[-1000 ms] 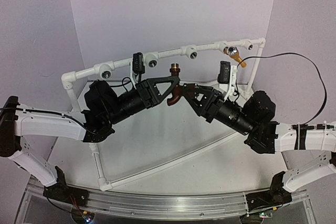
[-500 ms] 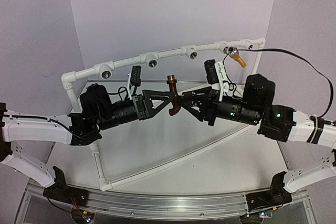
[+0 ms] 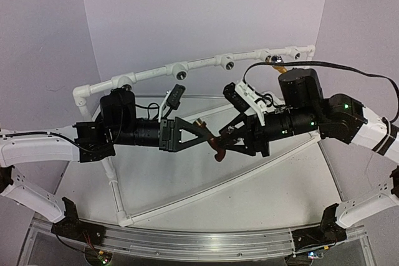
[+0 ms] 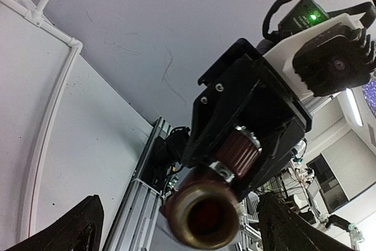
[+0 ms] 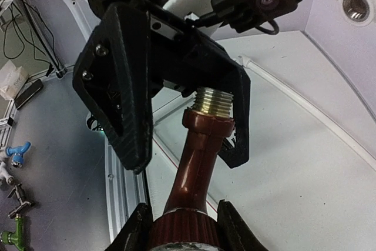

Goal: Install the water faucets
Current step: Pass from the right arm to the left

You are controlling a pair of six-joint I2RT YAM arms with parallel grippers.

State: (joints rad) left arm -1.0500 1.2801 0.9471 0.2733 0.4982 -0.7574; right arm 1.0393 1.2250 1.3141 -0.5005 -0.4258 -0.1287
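RISK | we hold brown faucet (image 3: 218,152) mid-air by its knob, right gripper (image 3: 224,144) clamped on it | left gripper (image 3: 202,134) fingers spread beside brass thread, not touching | one grip only: we could drop or twist it, cross-threading at far socket (image 3: 229,63)

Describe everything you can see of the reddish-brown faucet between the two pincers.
The reddish-brown faucet looks like glossy plastic: a curved neck, a collar, then a brass-coloured threaded end with an open bore, and a ribbed knob at the other end. It is held in mid-air, clamped at the knob by the right pincer. The open left pincer flanks the threaded end; whether it touches is unclear.
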